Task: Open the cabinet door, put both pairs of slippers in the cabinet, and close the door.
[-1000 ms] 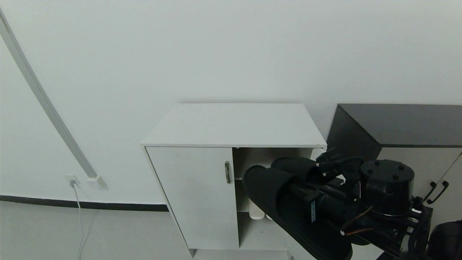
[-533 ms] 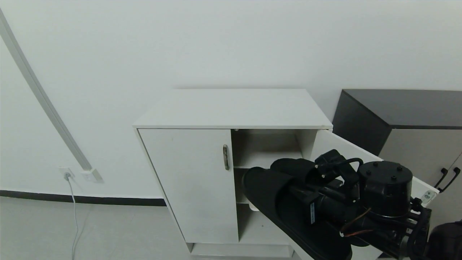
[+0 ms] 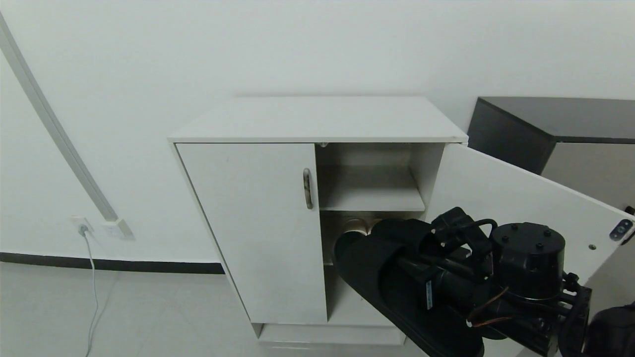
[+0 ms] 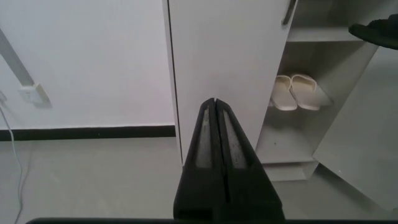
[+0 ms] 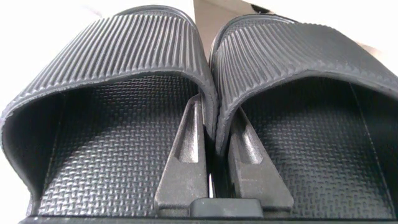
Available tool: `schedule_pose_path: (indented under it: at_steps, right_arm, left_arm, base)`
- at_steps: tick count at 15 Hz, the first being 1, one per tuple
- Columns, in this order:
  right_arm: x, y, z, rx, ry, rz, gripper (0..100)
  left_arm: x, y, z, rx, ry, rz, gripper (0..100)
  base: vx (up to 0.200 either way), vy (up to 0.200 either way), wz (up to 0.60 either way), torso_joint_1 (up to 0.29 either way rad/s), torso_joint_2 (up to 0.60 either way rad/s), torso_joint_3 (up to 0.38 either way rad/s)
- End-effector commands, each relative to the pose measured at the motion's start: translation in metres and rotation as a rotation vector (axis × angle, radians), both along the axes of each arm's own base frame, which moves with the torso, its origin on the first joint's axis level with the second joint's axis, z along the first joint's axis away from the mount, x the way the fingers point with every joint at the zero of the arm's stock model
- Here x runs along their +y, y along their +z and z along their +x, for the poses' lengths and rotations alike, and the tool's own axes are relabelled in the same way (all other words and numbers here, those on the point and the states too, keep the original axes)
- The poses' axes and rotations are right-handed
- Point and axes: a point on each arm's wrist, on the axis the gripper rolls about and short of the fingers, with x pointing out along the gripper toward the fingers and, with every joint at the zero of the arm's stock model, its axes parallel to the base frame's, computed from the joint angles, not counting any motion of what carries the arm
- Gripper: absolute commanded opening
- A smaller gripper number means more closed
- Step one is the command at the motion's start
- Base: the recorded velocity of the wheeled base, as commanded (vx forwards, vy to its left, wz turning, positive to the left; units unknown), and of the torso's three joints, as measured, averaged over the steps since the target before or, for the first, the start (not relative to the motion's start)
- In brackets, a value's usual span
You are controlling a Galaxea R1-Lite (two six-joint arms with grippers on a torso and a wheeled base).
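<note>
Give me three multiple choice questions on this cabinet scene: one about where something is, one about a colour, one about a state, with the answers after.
1. Where is the pale pair of slippers?
A) on the floor
B) inside the cabinet
C) on the cabinet top

2. What colour is the held pair in the right tool?
A) black
B) red
C) white

3. How do the cabinet doors stand?
A) both shut
B) both open
C) left door shut, right door open

Answers: B, the left wrist view shows them inside; A, black ribbed straps surround the tool; C, only the right side's shelves are exposed.
</note>
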Motion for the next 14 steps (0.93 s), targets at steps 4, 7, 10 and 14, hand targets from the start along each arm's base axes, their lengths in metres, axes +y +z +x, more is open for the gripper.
schedule_pose_path:
  at_steps: [4,7,10,14]
  right_arm:
    - [0.0003,-0.0009,-0.0003,0.002,0.001,-0.002,0]
    - [0.0001,-0.0018,-0.0012,0.004,0.001,-0.005,0]
    - [0.0012,-0.0022,-0.0025,0.006,0.010,-0.005,0]
    - [0.0024,-0.0061,-0.0012,0.011,0.009,-0.014,0]
  left_arm:
    - [0.0000,0.0000,0.0001,0.001,0.001,0.000,0]
    - [0.0000,0.0000,0.0000,0.000,0.001,-0.002,0]
    - [0.0000,0.0000,0.0001,0.001,0.000,-0.002,0]
    - [0.0000,0.0000,0.0000,-0.001,0.001,0.000,0]
  base:
    - [0.000,0.000,0.00,-0.126,0.47,0.336]
    - [0.000,0.000,0.00,-0.092,0.45,0.359]
    - [0.000,0.000,0.00,-0.046,0.45,0.391]
    - [0.000,0.000,0.00,-0.007,0.32,0.309]
